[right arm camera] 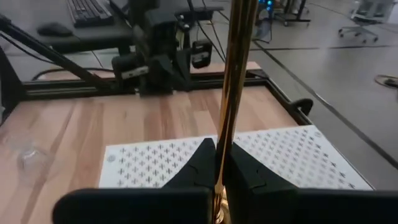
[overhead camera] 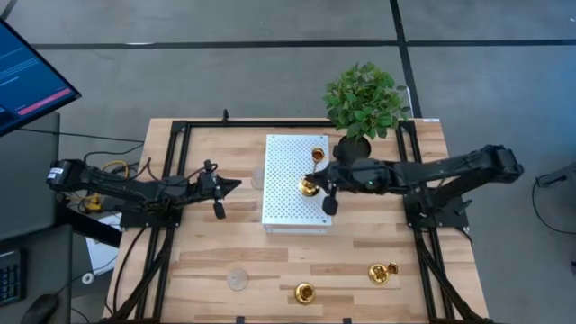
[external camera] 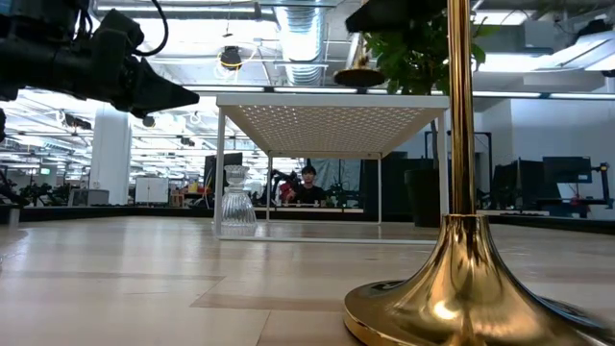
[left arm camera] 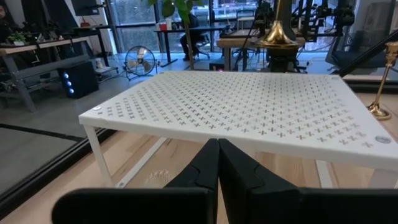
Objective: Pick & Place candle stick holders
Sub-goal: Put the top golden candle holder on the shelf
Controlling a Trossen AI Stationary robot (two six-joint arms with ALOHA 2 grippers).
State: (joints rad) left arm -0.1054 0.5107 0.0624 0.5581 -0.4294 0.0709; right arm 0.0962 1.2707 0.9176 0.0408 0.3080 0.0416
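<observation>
A white perforated box (overhead camera: 290, 189) stands mid-table. My right gripper (overhead camera: 315, 183) reaches over its right part and is shut on a tall gold holder (overhead camera: 308, 186), whose round base (external camera: 357, 77) shows just over the box top. The holder's gold top shows over the box's far right corner. Two more gold holders (overhead camera: 304, 292) (overhead camera: 381, 273) are on the table near its front. One clear glass holder (overhead camera: 258, 177) stands by the box's left side, and another (overhead camera: 238, 279) near the front. My left gripper (overhead camera: 236, 186) is shut and empty, left of the box. My right gripper pinches the gold holder's slim stem (right arm camera: 225, 134) between its two fingers, above the base. The fingers come level from the table's right and lie across the stem. The holder is upright. I cannot tell whether its base touches the box top.
A green plant in a black pot (overhead camera: 364, 108) stands at the far right, close behind my right arm. Black frame rails (overhead camera: 171, 180) run along both table sides. A monitor (overhead camera: 27, 76) is off the table's far left. A person (external camera: 307, 183) sits in the room beyond.
</observation>
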